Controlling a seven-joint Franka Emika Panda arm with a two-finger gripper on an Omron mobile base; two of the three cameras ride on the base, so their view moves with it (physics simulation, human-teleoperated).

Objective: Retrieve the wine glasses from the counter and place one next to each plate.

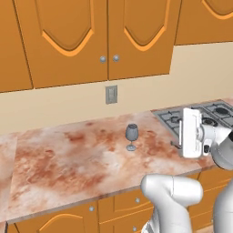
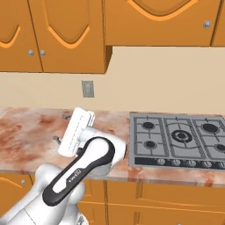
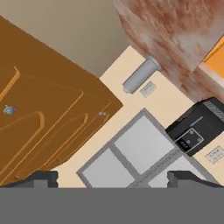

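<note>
One dark grey-blue wine glass (image 1: 131, 135) stands upright on the marbled counter (image 1: 68, 154), about mid-depth. My gripper (image 1: 176, 132) hovers to its right, a little above the counter. It is turned on its side, with its fingers pointing left toward the glass and a clear gap between them. From the right base view the gripper (image 2: 61, 128) sits over the counter (image 2: 26, 132), left of the stove. In the hand view the two fingertips (image 3: 41, 178) stand far apart with nothing between them. The plates are out of view.
A gas stove (image 1: 207, 113) (image 2: 180, 136) is set into the counter on the right. Orange upper cabinets (image 1: 104, 36) hang over the counter, and a wall outlet (image 1: 111, 94) sits behind the glass. A black appliance (image 3: 197, 127) and a grey cylinder (image 3: 140, 75) appear in the hand view.
</note>
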